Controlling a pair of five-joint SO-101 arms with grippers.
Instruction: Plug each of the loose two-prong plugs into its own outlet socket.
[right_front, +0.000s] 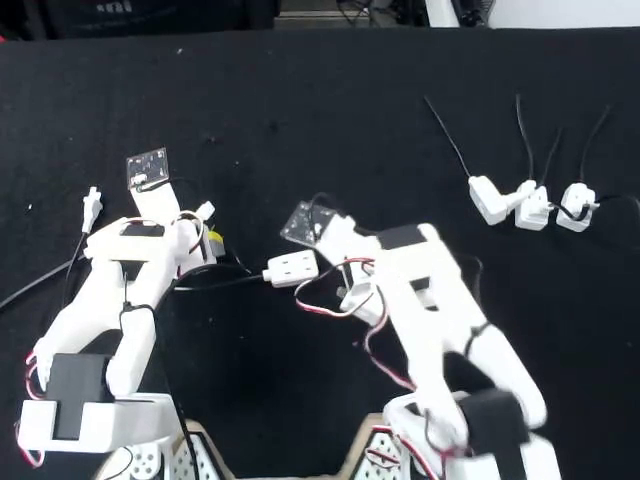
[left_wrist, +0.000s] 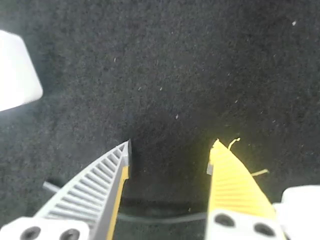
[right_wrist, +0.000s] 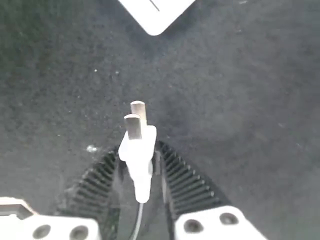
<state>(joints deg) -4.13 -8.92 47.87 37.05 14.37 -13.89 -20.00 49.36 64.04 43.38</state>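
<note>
The right hand (right_wrist: 138, 148) pinches a white two-prong plug (right_wrist: 137, 162), prongs aimed at the outlet socket (right_wrist: 156, 14) just ahead, which the high view places mid-frame between the arms; the left hand (left_wrist: 171, 150) rests part open on the black tabletop (left_wrist: 200, 60), with three more plugs (right_front: 530, 207) at upper right.

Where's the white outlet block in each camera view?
High view: outlet block near the middle of the black table.
Right wrist view: white corner beyond the prongs of the held plug.
Left wrist view: probably the white block off to one side.
Shared landmark: the black table.
</note>
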